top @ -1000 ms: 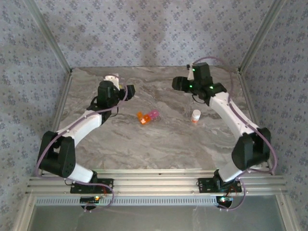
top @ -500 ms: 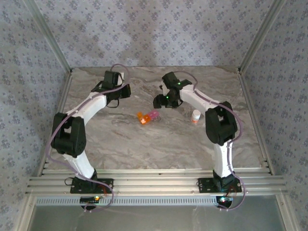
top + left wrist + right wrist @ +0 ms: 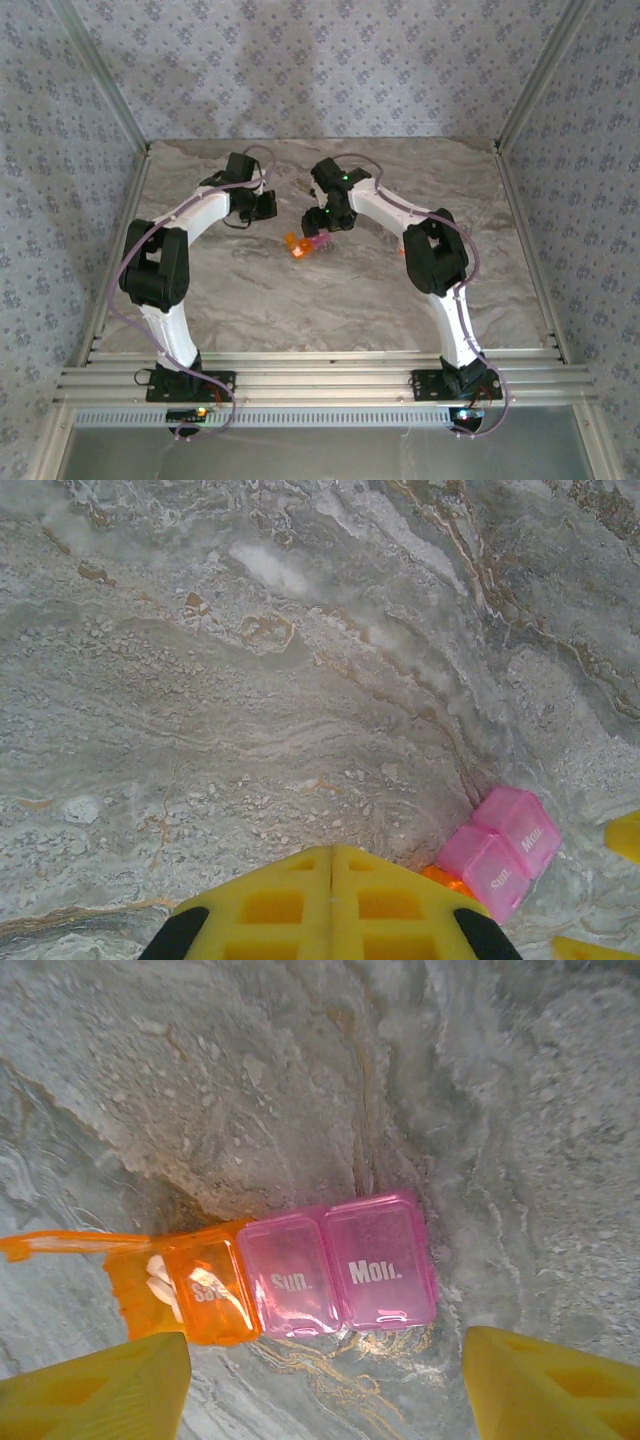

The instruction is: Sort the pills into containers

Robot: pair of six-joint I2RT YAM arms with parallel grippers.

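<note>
The containers [image 3: 300,1278] are a short strip lying on the marble table [image 3: 200,1080]: two orange compartments, the closed one marked Sat, beside two pink ones marked Sun and Mon. One orange lid [image 3: 60,1245] is flipped open, and white pills [image 3: 158,1285] lie inside that compartment. My right gripper [image 3: 328,1350] hovers open just over the strip, its yellow fingers [image 3: 100,1390] closer together than the strip is long. In the top view the containers [image 3: 303,244] lie just below the right gripper [image 3: 320,222]. My left gripper [image 3: 332,852] is shut on nothing, to the left of the containers [image 3: 500,852].
Aluminium rails [image 3: 320,380] run along the near edge and patterned walls [image 3: 320,70] close in the other three sides. The right gripper's yellow fingertips [image 3: 625,835] show at the right edge of the left wrist view, close to the pink compartments.
The right arm has swung inward to the table's middle. The right gripper came from the right to above the containers. The left gripper has shut and moved down.
</note>
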